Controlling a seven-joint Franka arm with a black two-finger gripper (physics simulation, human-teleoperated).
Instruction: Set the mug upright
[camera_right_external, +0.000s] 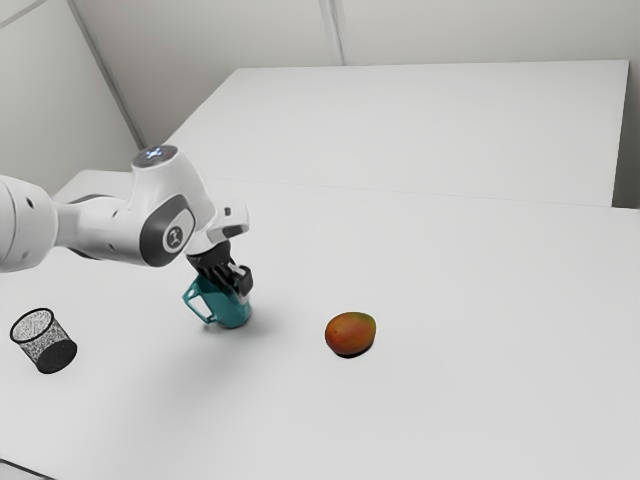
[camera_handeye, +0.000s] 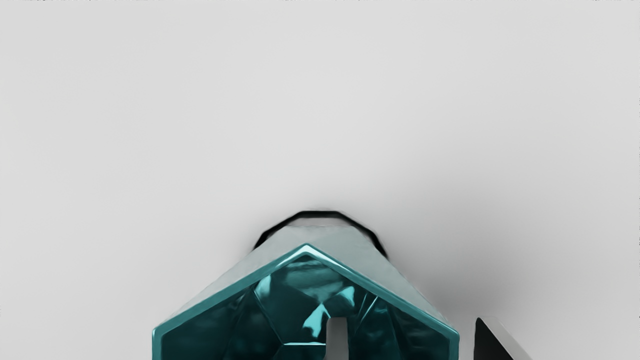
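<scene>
1. State of gripper: the black two-finger gripper (camera_right_external: 241, 284) has its fingers apart, clamped on nothing. One finger (camera_handeye: 337, 341) is inside the mouth of the teal mug (camera_right_external: 231, 313); the other finger (camera_handeye: 489, 345) is outside its wall.
2. Position of mug: on the white table (camera_right_external: 460, 400), between the mesh cup (camera_right_external: 47, 343) and the mango (camera_right_external: 350, 333), mouth up and apparently on its base. The handle (camera_right_external: 196, 312) points toward the exterior view's left.
3. Step in hand (judged): clear the mug. Keep the fingers spread and raise the hand straight along the mug's axis until the inner finger clears the rim (camera_handeye: 382, 289).
4. Caution: avoid sideways travel during the lift; the inner finger could catch the wall and tip the mug.
5. Limits of view: the near part of the mouth is cut off in the wrist view. Full base contact and any slight lean cannot be confirmed.
</scene>
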